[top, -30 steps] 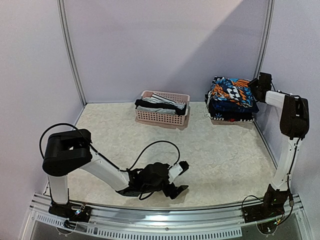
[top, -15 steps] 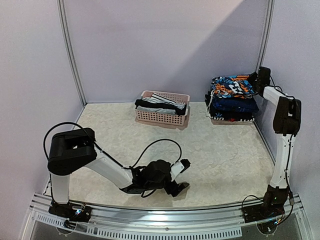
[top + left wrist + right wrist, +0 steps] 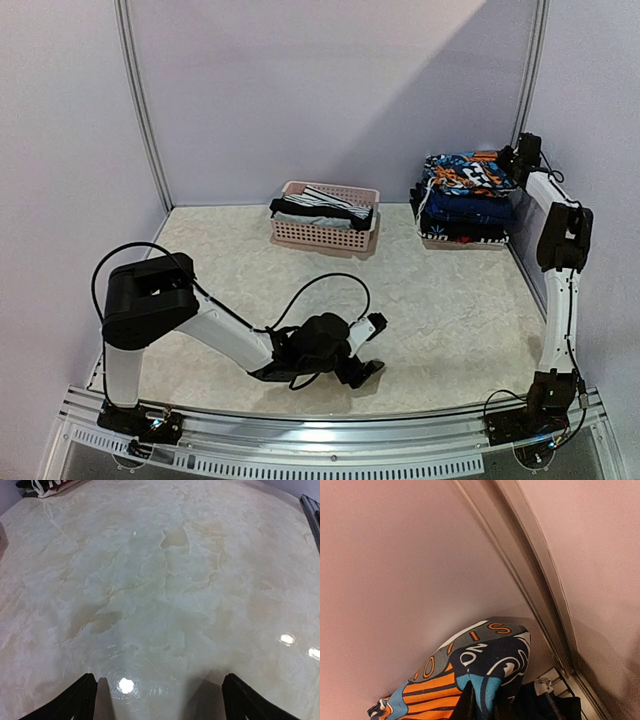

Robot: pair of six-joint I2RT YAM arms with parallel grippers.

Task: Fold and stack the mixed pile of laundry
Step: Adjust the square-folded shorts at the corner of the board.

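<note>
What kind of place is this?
Probably a robot test booth, not a home: plain lilac panel walls with metal posts, two arms bolted to a rail at the table edge, and staged laundry: a pink basket and a folded stack topped by a patterned garment.

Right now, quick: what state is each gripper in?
Left gripper: open, holding nothing.
Right gripper: closed, pinching the orange-blue patterned garment.

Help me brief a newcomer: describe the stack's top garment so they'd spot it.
Find the table's far right corner, where folded clothes are stacked. The top garment is loud orange, blue and white; those beneath are dark.
</note>
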